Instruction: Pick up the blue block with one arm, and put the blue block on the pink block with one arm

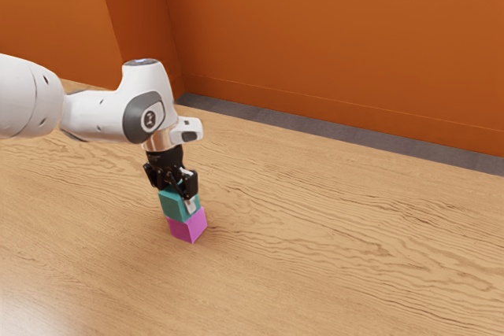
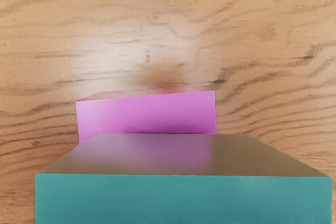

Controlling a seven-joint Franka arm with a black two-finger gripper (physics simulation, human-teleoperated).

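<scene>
The table (image 1: 354, 234) is lit brightly and evenly by warm light, apparently from above. A paler, washed-out glare is seen along its near edge at the exterior view's left. Only a small, soft shadow is cast on the wood just beside the pink block (image 1: 189, 228), toward the exterior view's right. The orange walls (image 1: 354, 29) are shaded flatly, one panel darker. In the wrist view a pale sheen is spread on the wood beyond the pink block, a dim smudge of shadow is seen right behind it, and a pinkish reflection is carried on the top of the blue block (image 2: 184, 182).
</scene>
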